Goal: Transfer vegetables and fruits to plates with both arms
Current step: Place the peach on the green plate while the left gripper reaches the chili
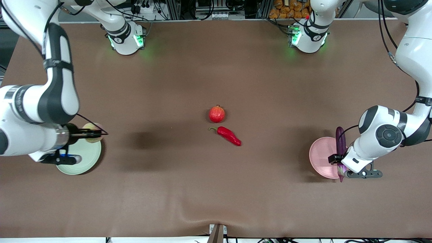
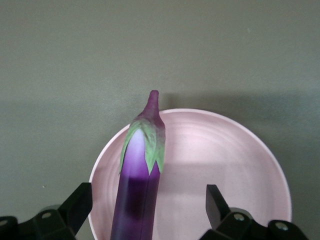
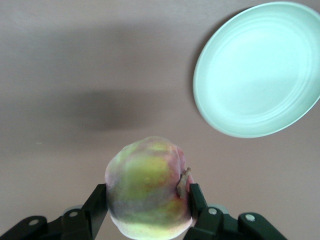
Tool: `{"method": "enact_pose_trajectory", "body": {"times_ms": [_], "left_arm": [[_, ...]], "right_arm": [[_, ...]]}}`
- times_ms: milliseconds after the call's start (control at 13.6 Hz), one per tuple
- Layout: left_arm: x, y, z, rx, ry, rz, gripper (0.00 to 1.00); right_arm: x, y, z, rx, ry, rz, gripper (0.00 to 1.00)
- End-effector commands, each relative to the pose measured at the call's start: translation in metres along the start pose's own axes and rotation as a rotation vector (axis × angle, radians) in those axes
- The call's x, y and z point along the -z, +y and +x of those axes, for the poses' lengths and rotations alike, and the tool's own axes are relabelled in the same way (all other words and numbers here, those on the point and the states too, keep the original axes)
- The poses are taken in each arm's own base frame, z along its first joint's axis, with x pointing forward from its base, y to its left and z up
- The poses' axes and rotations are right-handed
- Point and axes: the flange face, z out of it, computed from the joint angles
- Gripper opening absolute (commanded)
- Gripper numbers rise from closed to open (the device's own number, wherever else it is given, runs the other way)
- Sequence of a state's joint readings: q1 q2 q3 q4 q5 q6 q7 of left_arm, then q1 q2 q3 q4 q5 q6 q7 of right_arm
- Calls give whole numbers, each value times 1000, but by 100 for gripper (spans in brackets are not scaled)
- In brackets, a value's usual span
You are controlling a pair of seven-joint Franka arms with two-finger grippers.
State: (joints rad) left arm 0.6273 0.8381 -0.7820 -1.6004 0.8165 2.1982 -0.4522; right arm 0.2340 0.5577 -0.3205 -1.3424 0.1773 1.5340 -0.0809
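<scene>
My left gripper (image 1: 339, 161) is open over the pale pink plate (image 1: 320, 157). Its fingers stand wide on either side of the purple eggplant (image 1: 340, 141) without touching it. The eggplant (image 2: 140, 175) lies on the plate (image 2: 225, 160), along the side toward the left arm's end. My right gripper (image 1: 92, 134) is shut on the yellow-pink peach (image 3: 147, 187) and holds it in the air at the rim of the pale green plate (image 1: 82, 158), which also shows in the right wrist view (image 3: 260, 70). The red apple (image 1: 216, 114) and red chili (image 1: 230, 136) lie mid-table.
The brown table mat has a raised wrinkle at its near edge (image 1: 202, 216). Both arm bases (image 1: 126, 38) stand along the table's edge farthest from the front camera. The chili lies just nearer the front camera than the apple.
</scene>
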Motion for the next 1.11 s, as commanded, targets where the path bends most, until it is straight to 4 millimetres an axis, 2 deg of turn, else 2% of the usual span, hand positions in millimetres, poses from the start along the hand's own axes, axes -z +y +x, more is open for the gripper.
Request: {"method": "enact_pose_trajectory", "body": {"times_ms": [0,74,295,369,516,590,737,885,1032], "left_arm": [[25,10,-1,34,-32,2,100],[35,22,-2,53,-42,2,100],[52,51,-7,96,-63,-5,100],[54,60,-7,105,-61,-10,100],[56,109,-15,175,-66,-14,100],[55,140,-22,251,-71,-14,100],[55,206,-38,358,-73,-10,100],[44,246,-54,424,-78,22,100],[51,300,-72,490,-67,16,100]], "right_arm": [[-32,38,8,59,40,23,0],[-44,59,14,126,72,20,0],[-80,100,28,216,93,-19,0],[-82,113,27,251,95,-26,0],[-101,139,27,272,95,-30,0],[-116,149,24,286,86,-25,0],[-134,169,17,292,77,3,0],[-144,175,16,351,114,32,0],[-154,181,14,393,133,17,0]]}}
